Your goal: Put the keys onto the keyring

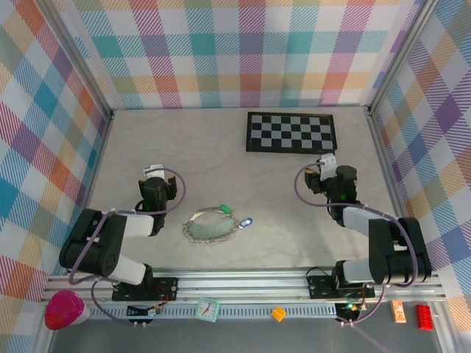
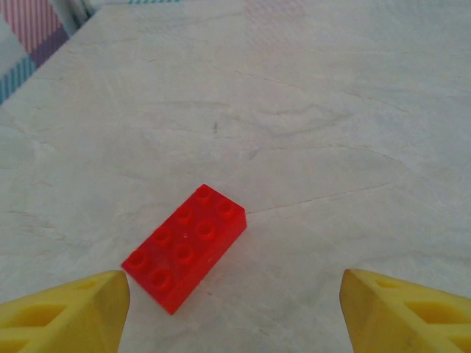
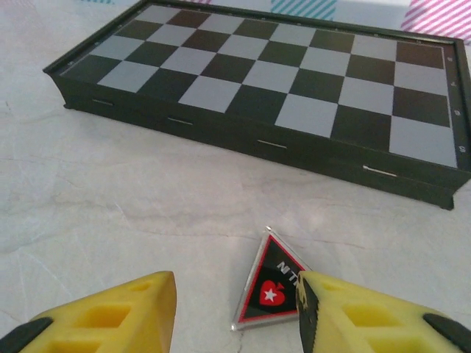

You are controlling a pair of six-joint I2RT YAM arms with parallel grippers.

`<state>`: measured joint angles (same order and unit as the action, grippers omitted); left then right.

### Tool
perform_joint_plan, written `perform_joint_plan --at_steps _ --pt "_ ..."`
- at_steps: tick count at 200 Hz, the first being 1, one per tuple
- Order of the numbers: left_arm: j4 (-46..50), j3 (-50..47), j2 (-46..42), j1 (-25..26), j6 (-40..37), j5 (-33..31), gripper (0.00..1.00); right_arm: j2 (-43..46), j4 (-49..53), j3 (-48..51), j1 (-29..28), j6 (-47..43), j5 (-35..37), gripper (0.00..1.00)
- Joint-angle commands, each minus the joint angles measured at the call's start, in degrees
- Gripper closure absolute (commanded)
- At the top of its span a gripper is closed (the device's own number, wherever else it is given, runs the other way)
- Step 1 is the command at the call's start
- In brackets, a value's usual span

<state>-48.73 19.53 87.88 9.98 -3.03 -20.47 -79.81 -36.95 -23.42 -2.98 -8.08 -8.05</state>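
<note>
The keyring [image 1: 211,226], a loop of silvery chain, lies on the table between the two arms. A green key [image 1: 223,211] sits at its far rim and a blue key [image 1: 246,221] just to its right. My left gripper [image 1: 153,173] is left of the loop and points away from it. Its yellow fingers [image 2: 70,312] stand wide open [image 2: 234,301] over bare table. My right gripper [image 1: 328,163] is far right of the loop. It is open [image 3: 235,312], with nothing clamped between its fingers [image 3: 368,320].
A red block [image 2: 184,246] lies flat just ahead of my left finger. A small red-and-black triangle [image 3: 271,283] lies flat on the table below and beyond my right gripper's right finger. The black-and-white chequered board [image 1: 290,132] [image 3: 280,81] sits at the back right. Checked walls close three sides.
</note>
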Motion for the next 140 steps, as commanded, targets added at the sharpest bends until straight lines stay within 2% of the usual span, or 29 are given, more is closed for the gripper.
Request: perform_joint_plan --at_steps 1,16,34,46,51,54,55,56,59,140 --pt "-12.6 -1.3 3.4 -1.8 -0.4 3.8 0.24 -2.0 -10.2 2.8 0.9 1.9 -2.0 0.53" --pt "-8.4 -0.2 2.1 -2.3 -0.3 6.9 0.26 -3.7 -13.7 3.9 2.0 2.0 -3.4 0.52" --pt "-2.5 2.8 2.3 -2.5 0.5 6.0 0.27 -8.6 -17.2 2.9 2.3 5.2 -1.0 0.51" --pt "-2.1 3.3 2.6 -3.5 1.4 6.8 0.24 -7.9 -10.0 0.0 3.1 6.8 0.8 0.49" --pt "-1.4 3.5 2.5 -3.7 1.5 6.9 0.20 -8.5 -11.5 0.2 3.6 7.9 0.9 0.48" --pt "-1.6 3.4 2.5 -3.7 1.5 6.8 0.09 -8.6 -11.8 0.1 3.8 8.3 1.5 0.48" --pt "-1.8 3.4 2.5 -3.7 1.5 6.8 0.09 -8.6 -11.5 -0.1 3.8 8.3 1.7 0.48" --pt "-1.8 3.4 2.5 -3.7 1.5 6.9 0.02 -8.5 -11.2 -0.2 3.8 8.4 1.8 0.48" --pt "-2.0 3.5 2.6 -3.7 1.5 6.8 0.00 -8.1 -9.9 -0.6 3.9 8.4 2.0 0.47" --pt "-1.5 3.6 2.5 -3.8 1.3 7.5 0.00 -8.3 -9.7 -0.6 3.9 8.4 2.5 0.41"
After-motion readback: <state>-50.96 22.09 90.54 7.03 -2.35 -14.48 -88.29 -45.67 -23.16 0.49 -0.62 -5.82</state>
